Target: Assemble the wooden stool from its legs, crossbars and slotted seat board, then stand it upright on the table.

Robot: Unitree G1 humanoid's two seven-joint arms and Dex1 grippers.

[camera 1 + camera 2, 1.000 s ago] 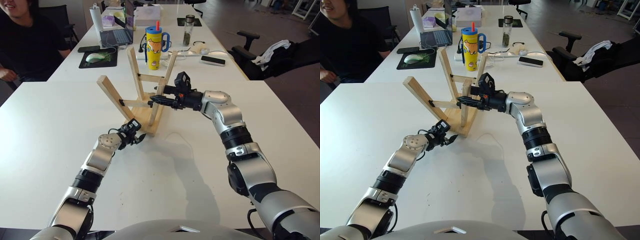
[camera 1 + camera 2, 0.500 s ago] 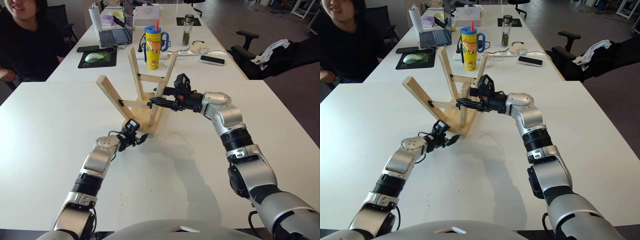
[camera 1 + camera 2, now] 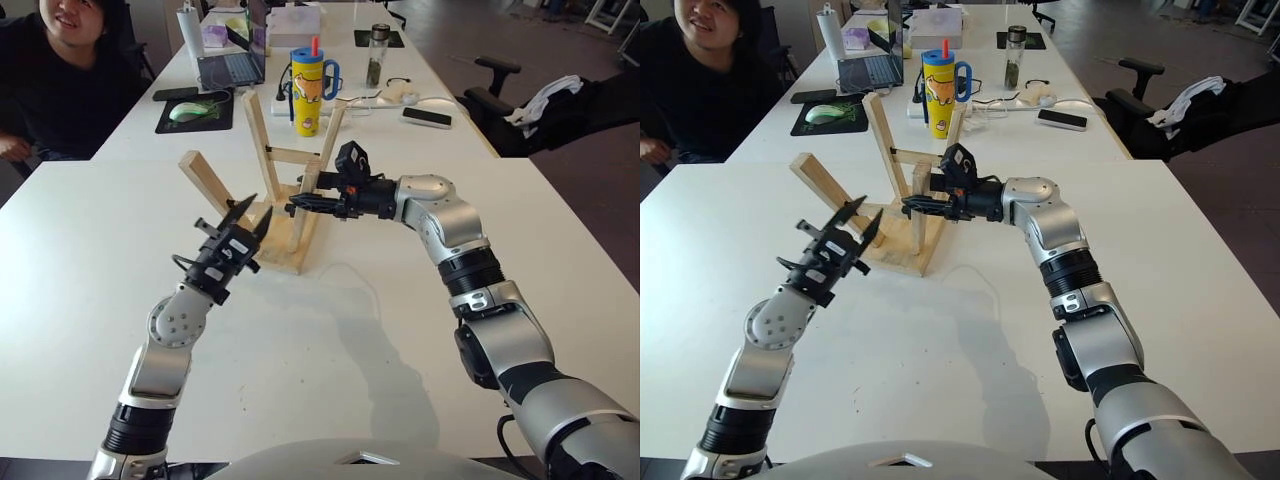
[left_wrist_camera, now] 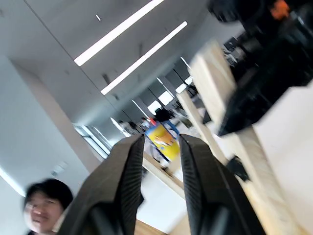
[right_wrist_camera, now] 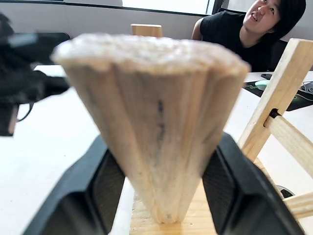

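Note:
The wooden stool (image 3: 275, 215) stands upside down, its seat board (image 3: 283, 252) on the table and its legs pointing up, joined by crossbars (image 3: 295, 155). My right gripper (image 3: 298, 205) is shut on the near right leg (image 5: 151, 122), which sits between both pads (image 5: 95, 193). My left gripper (image 3: 248, 215) hangs above the table just in front of the stool's left side, fingers (image 4: 124, 181) pointing up and open with nothing between them.
Behind the stool stand a yellow tumbler (image 3: 310, 92), a laptop (image 3: 230, 70), a mouse on a mat (image 3: 190, 112), a bottle (image 3: 373, 58) and a phone (image 3: 427, 117). An office chair (image 3: 500, 100) is at the right. The near white table (image 3: 330, 340) is bare except for the stool.
My left gripper has lifted off the table beside the seat board and turned its fingers upward. The right gripper keeps its hold; the stool has shifted slightly left.

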